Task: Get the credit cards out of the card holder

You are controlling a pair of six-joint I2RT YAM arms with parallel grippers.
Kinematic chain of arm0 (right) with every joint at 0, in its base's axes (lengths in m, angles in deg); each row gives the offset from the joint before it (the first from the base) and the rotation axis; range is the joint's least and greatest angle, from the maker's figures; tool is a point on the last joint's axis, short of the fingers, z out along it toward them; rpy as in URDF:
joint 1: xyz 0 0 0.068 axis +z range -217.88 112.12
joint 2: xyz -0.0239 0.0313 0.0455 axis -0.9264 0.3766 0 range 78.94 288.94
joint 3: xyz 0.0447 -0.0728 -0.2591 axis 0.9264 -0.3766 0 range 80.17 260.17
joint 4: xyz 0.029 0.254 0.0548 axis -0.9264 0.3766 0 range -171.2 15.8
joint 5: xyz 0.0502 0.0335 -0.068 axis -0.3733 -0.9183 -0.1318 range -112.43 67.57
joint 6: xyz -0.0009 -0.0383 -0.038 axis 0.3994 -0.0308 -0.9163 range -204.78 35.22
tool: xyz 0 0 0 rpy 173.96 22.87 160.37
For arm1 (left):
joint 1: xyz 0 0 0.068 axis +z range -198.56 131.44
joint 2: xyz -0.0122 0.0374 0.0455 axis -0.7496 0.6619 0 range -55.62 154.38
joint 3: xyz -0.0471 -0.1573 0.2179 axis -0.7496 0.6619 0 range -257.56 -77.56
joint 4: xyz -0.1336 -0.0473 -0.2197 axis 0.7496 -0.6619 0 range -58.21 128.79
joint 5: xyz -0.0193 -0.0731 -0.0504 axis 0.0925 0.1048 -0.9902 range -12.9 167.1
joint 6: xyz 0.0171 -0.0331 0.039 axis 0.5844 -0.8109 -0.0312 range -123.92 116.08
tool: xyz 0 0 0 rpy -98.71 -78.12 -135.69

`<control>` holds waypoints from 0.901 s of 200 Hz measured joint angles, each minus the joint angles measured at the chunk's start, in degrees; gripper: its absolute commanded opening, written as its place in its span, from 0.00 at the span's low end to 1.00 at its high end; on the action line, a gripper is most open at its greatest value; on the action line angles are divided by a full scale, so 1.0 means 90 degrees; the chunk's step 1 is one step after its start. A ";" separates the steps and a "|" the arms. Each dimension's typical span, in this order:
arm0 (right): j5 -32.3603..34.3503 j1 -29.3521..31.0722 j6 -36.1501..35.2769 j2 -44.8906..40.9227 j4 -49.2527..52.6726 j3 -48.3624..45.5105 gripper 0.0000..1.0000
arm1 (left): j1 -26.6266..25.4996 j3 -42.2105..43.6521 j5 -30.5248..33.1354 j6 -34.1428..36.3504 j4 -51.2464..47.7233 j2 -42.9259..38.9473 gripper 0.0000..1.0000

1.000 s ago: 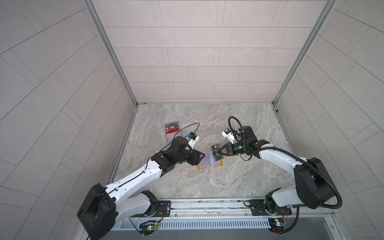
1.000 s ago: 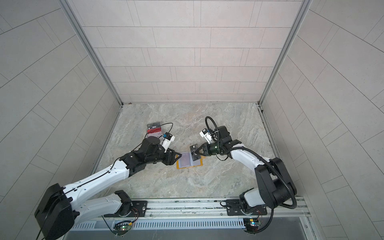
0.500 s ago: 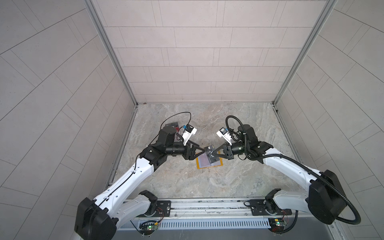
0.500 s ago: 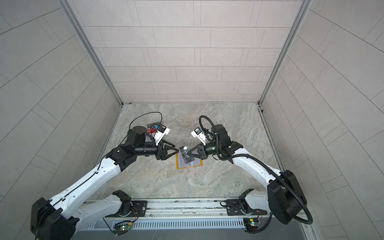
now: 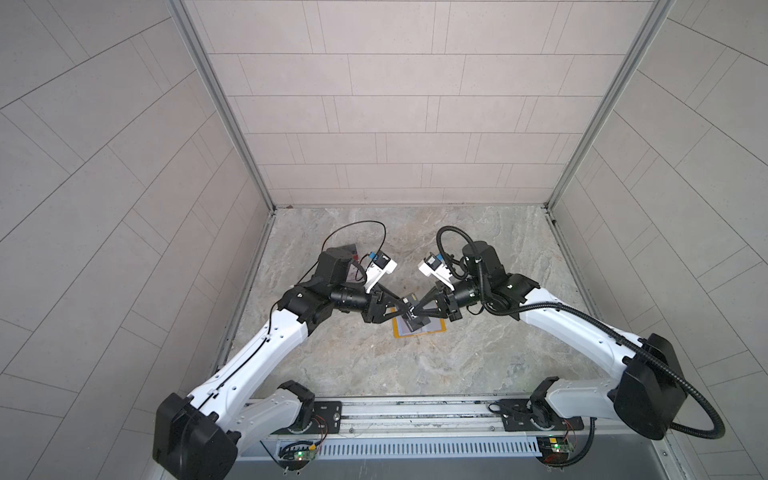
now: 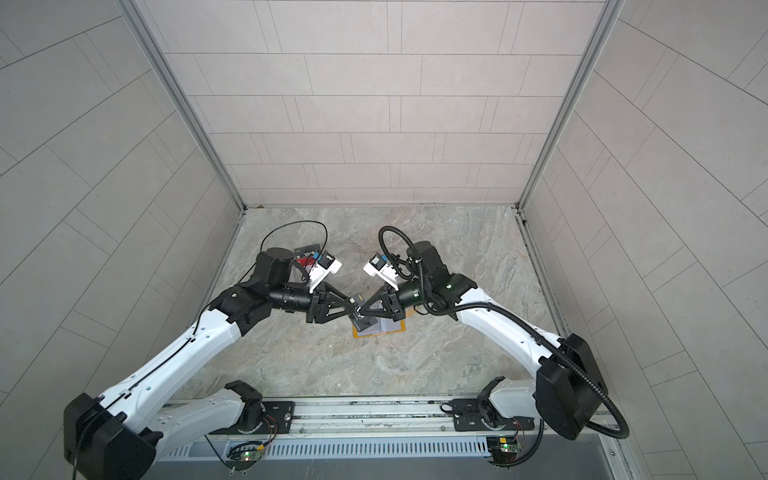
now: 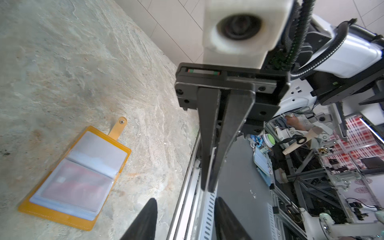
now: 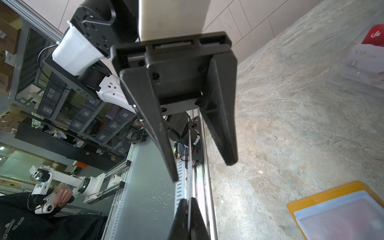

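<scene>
The mustard-yellow card holder (image 5: 437,331) (image 6: 398,330) lies open on the stone floor, and a reddish card shows through its clear sleeve (image 7: 79,182) (image 8: 340,209). Above it, my right gripper (image 8: 188,202) (image 5: 415,311) is shut on a dark credit card (image 5: 412,316), seen edge-on as a thin line (image 8: 189,158) in the right wrist view. My left gripper (image 7: 185,209) (image 5: 405,309) faces it tip to tip and is open. Its fingers (image 8: 164,145) stand on either side of the card's free end without touching it.
A clear tiered stand (image 6: 305,254) (image 8: 365,60) holding a red card and a white VIP card sits at the back left, partly behind my left arm. The metal rail (image 5: 415,409) runs along the front edge, and tiled walls close in three sides.
Both grippers have risen from the card holder and met above it. The right one carried the dark card up, and the left gripper's jaws stand open around the card.
</scene>
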 measured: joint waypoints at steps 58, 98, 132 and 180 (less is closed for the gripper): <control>0.0039 0.0049 -0.0466 0.0209 0.0651 0.0219 0.00 | 0.0000 -0.0010 -0.0270 0.0189 -0.0211 -0.0015 0.29; 0.0039 0.0085 -0.0697 0.0284 0.0935 0.0376 0.00 | 0.0007 -0.0019 -0.0291 0.0284 -0.0313 -0.0041 0.20; 0.0034 0.0107 -0.0843 0.0311 0.1081 0.0425 0.00 | 0.0007 -0.0019 -0.0289 0.0267 -0.0340 -0.0041 0.11; 0.0257 0.0119 -0.0916 0.0308 0.1134 0.0425 0.23 | 0.0005 -0.0019 -0.0255 0.0143 -0.0272 -0.0049 0.01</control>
